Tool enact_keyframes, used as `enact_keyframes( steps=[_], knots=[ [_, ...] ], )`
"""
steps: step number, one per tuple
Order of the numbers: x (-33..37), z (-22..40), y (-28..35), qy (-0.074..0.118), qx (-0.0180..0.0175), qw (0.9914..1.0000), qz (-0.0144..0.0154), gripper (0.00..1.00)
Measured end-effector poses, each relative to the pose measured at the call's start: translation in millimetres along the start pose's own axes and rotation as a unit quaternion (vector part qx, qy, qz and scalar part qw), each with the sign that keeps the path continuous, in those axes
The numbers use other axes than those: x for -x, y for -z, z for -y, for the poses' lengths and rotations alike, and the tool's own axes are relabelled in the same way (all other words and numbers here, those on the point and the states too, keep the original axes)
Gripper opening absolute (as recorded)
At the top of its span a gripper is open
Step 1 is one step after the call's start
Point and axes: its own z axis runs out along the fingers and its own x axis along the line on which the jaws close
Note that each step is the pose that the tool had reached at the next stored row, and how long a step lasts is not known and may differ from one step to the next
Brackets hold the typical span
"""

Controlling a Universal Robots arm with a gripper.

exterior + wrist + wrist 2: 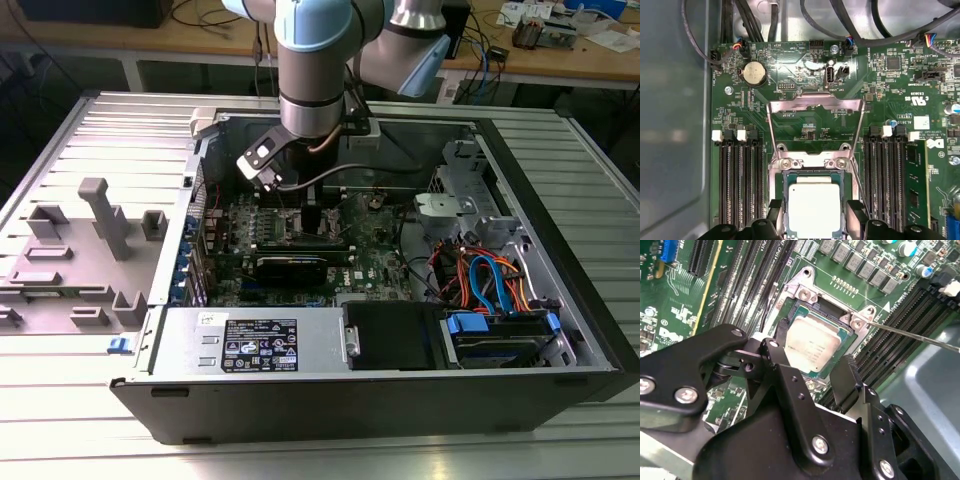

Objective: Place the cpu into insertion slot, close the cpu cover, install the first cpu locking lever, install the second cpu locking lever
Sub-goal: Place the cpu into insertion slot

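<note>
Dull silver-grey metal is noted on the top of the one cpu [812, 210], which is seated flat in the insertion slot [805, 290], directly beneath the gripper [815, 206]. The gripper's two black fingers [856, 215] are spread wide, one on each flank of the socket, and nothing is held between them (contact with the chip's edges cannot be confirmed).

One cpu cover [815, 103] is recorded. It is a silver frame standing open just beyond the fingertips, hinged at the socket edge farthest from the gripper, with green board visible through its window. Two hinge screws [785, 162] are counted at its foot.

One thin locking lever [920, 335] is seen as a bare wire rod, running outward from the socket corner beyond one finger and unlatched.

A bank of four long black memory slots [740, 185] is counted beside one finger. One green memory module [915, 190] is fitted in the bank beside the other. One coin cell [754, 74] is noted past the cover.

In the exterior view, the one arm [315, 90] is lowered into the open computer case [560, 390].
</note>
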Motion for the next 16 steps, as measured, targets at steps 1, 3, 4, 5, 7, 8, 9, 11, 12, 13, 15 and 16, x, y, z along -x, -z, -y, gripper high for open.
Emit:
enact_keyframes(
  steps=[1, 3, 4, 5, 7, 8, 9, 11, 12, 13, 15, 16],
  knots=[
    [0.0, -0.2, 1.6, 0.000, -0.0007, 1.00000, 0.0001, 0.62],
    [-0.1, -1.0, 3.7, 0.000, -0.0026, 1.00000, 0.0000, 0.60],
    [-0.1, -2.5, 4.2, 0.000, -0.0049, 0.99999, -0.0001, 0.54],
    [0.0, -3.8, 4.2, 0.000, -0.0059, 0.99998, 0.0000, 0.47],
    [0.0, -4.0, 4.3, 0.000, -0.0060, 0.99998, 0.0001, 0.35],
    [-0.1, -4.0, 4.2, 0.000, -0.0059, 0.99998, 0.0001, 0.23],
    [-0.1, -4.1, 4.2, 0.000, -0.0060, 0.99998, 0.0001, 0.23],
    [0.0, -4.1, 4.2, 0.000, -0.0059, 0.99998, 0.0001, 0.17],
    [0.0, -4.2, 4.2, 0.000, -0.0060, 0.99998, 0.0001, 0.11],
    [-0.1, -4.2, 4.2, 0.000, -0.0059, 0.99998, 0.0001, 0.11],
    [0.0, -4.3, 4.2, 0.000, -0.0059, 0.99998, 0.0001, 0.11],
    [-0.1, -4.3, 4.2, 0.000, -0.0059, 0.99998, 0.0001, 0.11]
  ],
)
